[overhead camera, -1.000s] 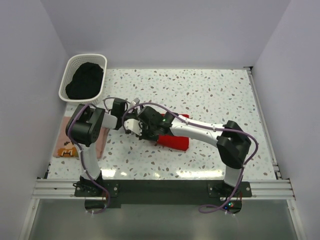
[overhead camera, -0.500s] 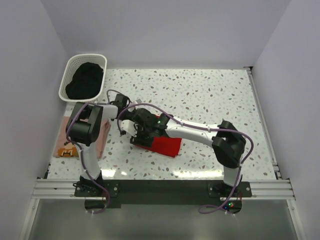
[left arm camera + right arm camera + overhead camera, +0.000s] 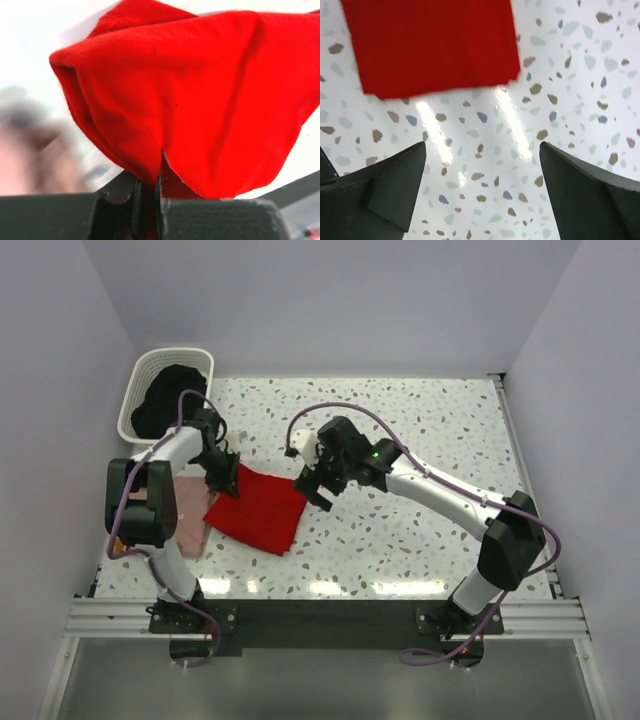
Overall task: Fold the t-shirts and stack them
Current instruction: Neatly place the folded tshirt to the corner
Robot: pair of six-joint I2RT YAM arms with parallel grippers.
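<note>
Left tool (image 3: 222,474) pinched on middle of red t-shirt's left edge; right tool (image 3: 318,488) spread just off its right edge.

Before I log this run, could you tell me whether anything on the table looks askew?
The folded red t-shirt lies slanted beside the pink t-shirt, not stacked squarely on it, and the left gripper pinches the middle of its left edge, which is bunched up. Nothing else stands out.
</note>
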